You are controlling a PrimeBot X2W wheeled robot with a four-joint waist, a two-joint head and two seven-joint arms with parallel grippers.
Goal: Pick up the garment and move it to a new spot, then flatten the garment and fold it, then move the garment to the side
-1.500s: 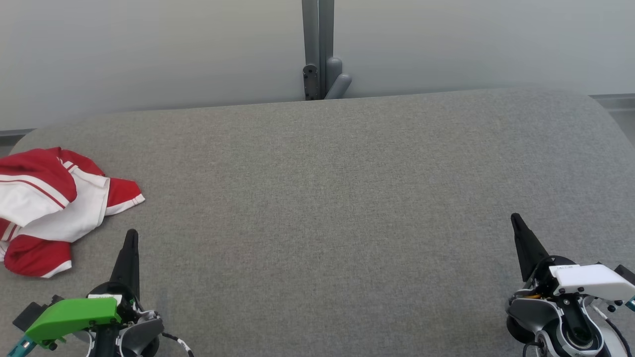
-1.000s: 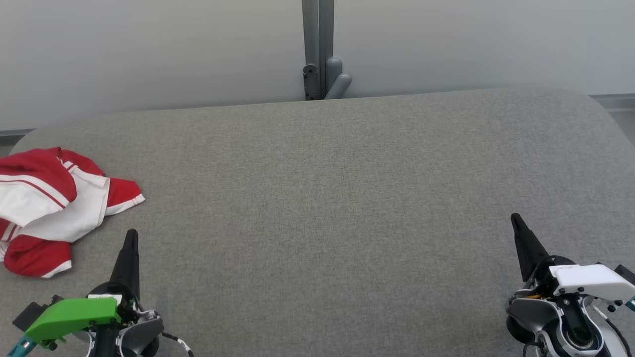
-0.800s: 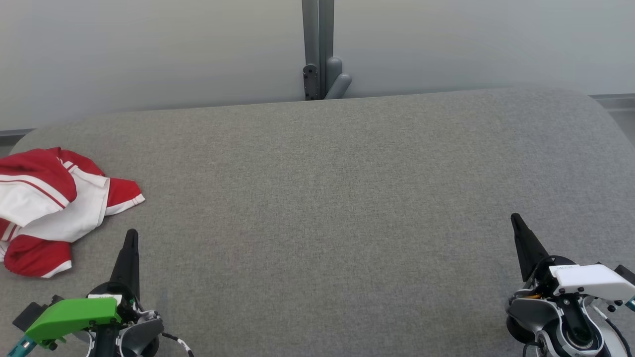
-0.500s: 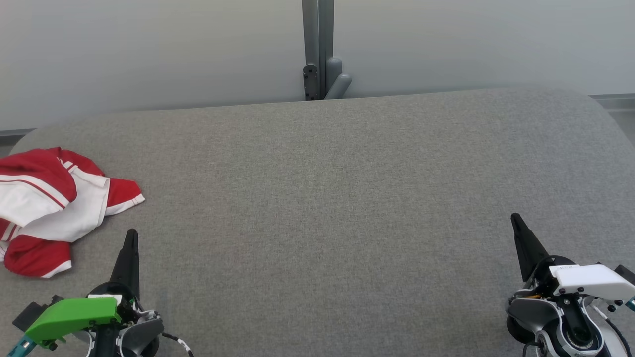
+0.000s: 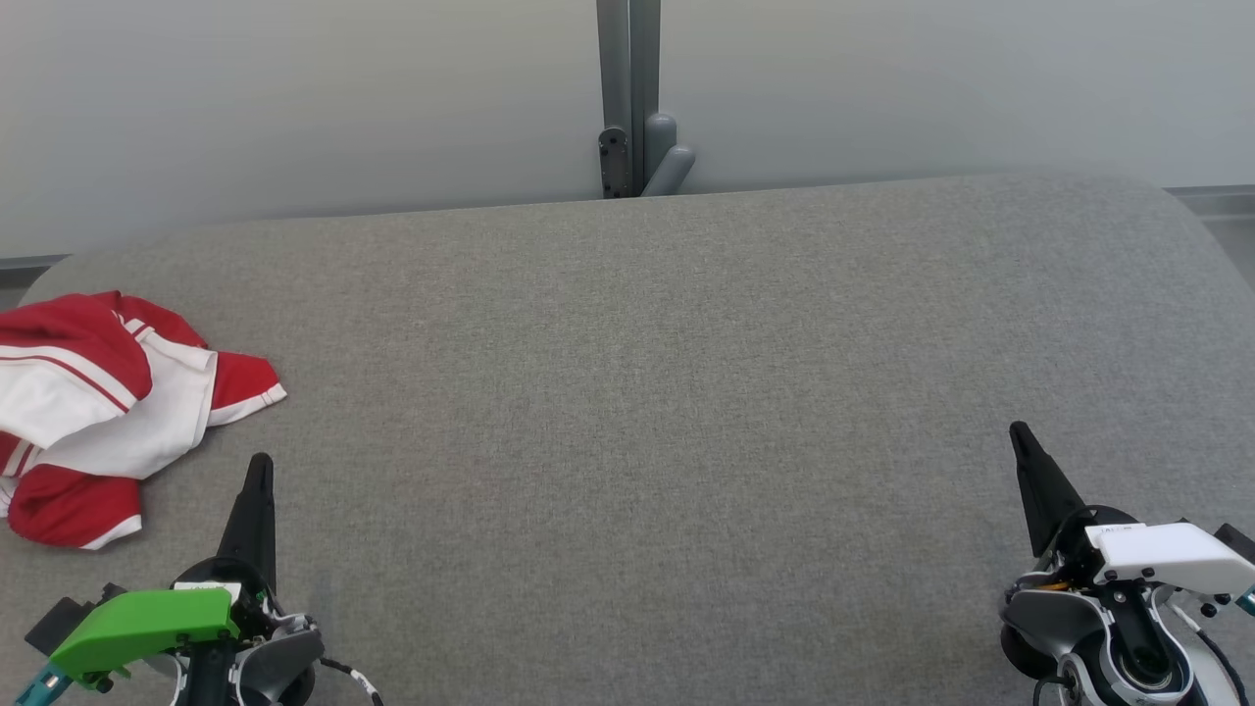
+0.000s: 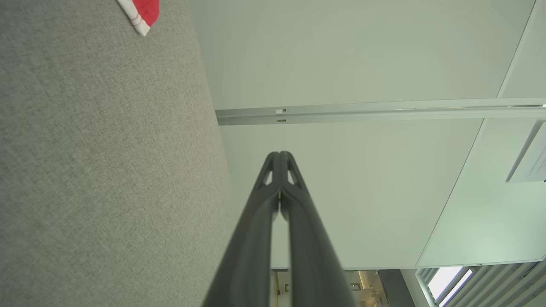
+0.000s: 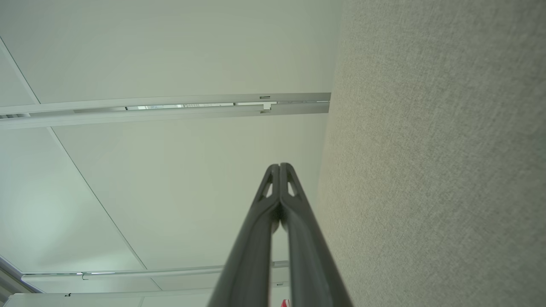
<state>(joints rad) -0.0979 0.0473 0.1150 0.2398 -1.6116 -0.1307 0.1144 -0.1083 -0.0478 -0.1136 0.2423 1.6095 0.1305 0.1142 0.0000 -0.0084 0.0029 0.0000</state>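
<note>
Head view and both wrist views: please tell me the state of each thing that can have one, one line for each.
garment: crumpled in a heap, unfolded, lying near the left edge of the grey surface, not held.
left hand: shut, empty, beside the garment but apart from it.
right hand: shut, empty, over the right side of the grey surface.

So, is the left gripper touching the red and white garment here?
Apart. The head view shows bare grey surface between the tip of the left gripper and the garment.
</note>
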